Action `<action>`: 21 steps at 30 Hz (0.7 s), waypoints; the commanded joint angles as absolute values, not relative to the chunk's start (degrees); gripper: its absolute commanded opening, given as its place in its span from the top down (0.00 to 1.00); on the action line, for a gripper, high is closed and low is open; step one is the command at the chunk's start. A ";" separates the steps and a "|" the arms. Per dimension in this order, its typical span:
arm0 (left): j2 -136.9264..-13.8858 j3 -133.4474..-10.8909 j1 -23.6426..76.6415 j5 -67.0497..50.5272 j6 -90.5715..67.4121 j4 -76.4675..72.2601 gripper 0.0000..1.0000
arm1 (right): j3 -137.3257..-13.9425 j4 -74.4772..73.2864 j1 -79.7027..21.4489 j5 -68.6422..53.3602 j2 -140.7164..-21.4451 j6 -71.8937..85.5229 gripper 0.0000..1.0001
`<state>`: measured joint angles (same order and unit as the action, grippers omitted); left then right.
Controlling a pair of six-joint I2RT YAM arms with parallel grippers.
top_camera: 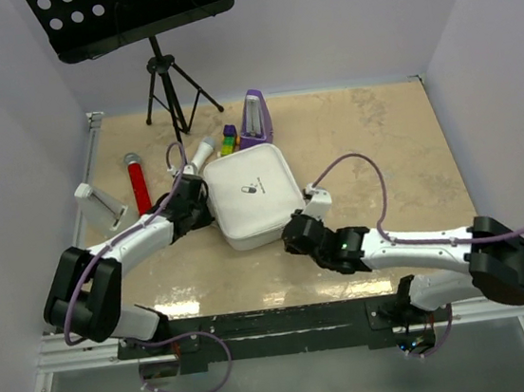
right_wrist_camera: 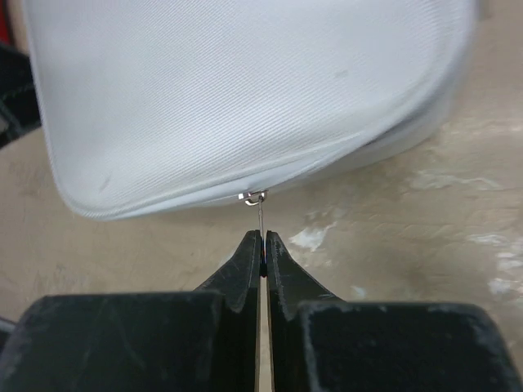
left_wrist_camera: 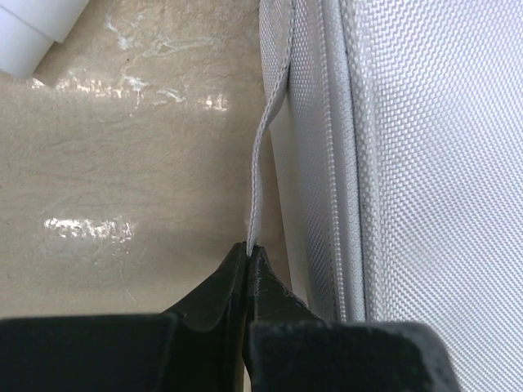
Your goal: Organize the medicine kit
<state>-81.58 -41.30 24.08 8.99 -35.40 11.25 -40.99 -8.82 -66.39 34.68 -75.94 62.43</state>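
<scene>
Left pincer (left_wrist_camera: 249, 253): fingers pressed together on the end of a thin white fabric strap (left_wrist_camera: 260, 163). The strap runs up from the tips to the woven side wall of the medicine kit (top_camera: 252, 192), which fills the right half of the left wrist view. From above, this pincer sits against the kit's left edge.

Right pincer (right_wrist_camera: 262, 241): fingers closed on a slim metal zip pull (right_wrist_camera: 260, 214). The pull hangs from the seam line of the kit just ahead of the tips. From above, this pincer is at the kit's near right corner.

Medicine kit: white, rounded-square, lying flat near the middle of the desk (top_camera: 379, 134) between the two pincers, with its small dark logo facing up. Lid is down, so the inside is hidden and the contents cannot be told. Cannot tell whether the zip is run fully round.

Beyond the kit's far edge:
- purple metronome (top_camera: 254, 118), upright
- small coloured blocks (top_camera: 228, 141) just beside the metronome
- grey-white cylinder (top_camera: 201, 153) lying tilted near the kit's far left corner

Left of the kit:
- red cylinder (top_camera: 136, 181) with a grey head, lying on the desk
- white angled piece (top_camera: 99, 205) near the desk's left edge

Black music stand (top_camera: 139, 15): its tripod stands at the far left of the desk.
</scene>
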 commanded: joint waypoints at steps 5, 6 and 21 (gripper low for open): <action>-89.73 -45.70 22.06 19.33 -27.34 14.15 1.00 | -32.44 -16.87 -55.91 40.69 -60.57 71.71 1.00; -90.17 -45.96 22.06 19.42 -27.16 14.06 1.00 | -31.82 -16.96 -54.85 41.04 -59.43 72.07 1.00; -80.36 -45.53 21.54 16.44 -33.39 17.31 0.26 | -33.84 -3.60 -54.22 37.18 -66.80 53.97 1.00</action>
<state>-87.48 -46.94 23.22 12.45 -30.85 11.62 -31.77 -3.36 -52.40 34.44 -66.26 59.27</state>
